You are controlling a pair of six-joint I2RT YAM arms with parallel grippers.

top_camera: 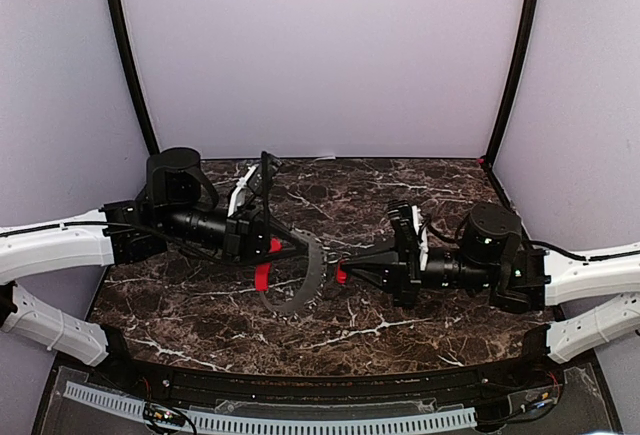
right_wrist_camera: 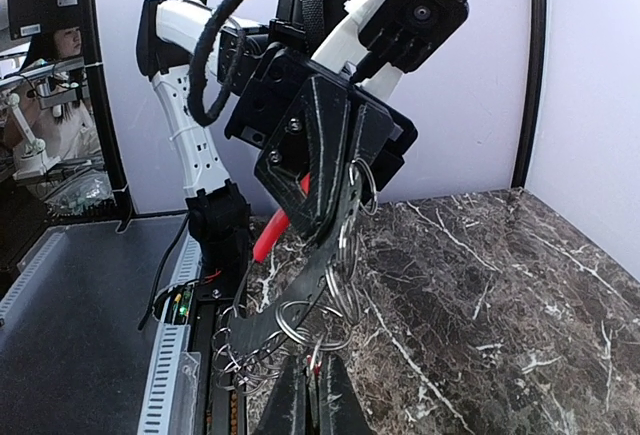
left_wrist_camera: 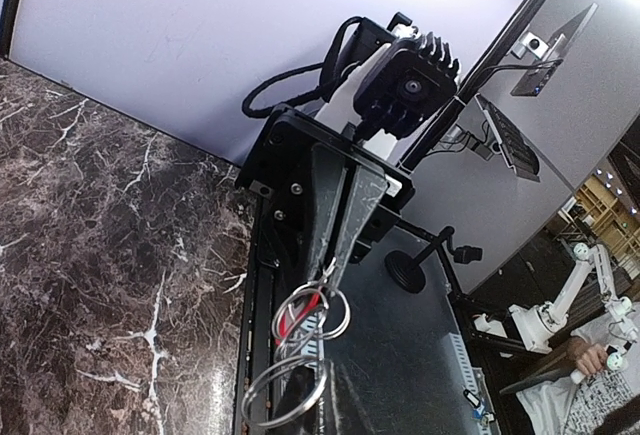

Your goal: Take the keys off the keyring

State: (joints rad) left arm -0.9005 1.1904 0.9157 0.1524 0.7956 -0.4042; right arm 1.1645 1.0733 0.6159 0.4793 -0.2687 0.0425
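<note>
The keyring (top_camera: 300, 299) is a grey curved band with a red sleeve (top_camera: 262, 277), held in the air over the table's middle. My left gripper (top_camera: 274, 247) is shut on it at the sleeve end. In the right wrist view the keyring (right_wrist_camera: 322, 263) carries several silver split rings (right_wrist_camera: 345, 240), and its sleeve (right_wrist_camera: 272, 227) shows below the left fingers. My right gripper (top_camera: 341, 275) is shut on the small red-headed key (right_wrist_camera: 317, 363) at the ring's other end. The left wrist view shows the key's red head (left_wrist_camera: 296, 323) among hanging rings (left_wrist_camera: 285, 390) under the right fingers (left_wrist_camera: 345, 210).
The dark marble table (top_camera: 420, 305) lies below both grippers. A black rail and a white slotted cable channel (top_camera: 300, 421) run along the near edge. Purple walls close the back and sides, with black corner posts (top_camera: 130, 65).
</note>
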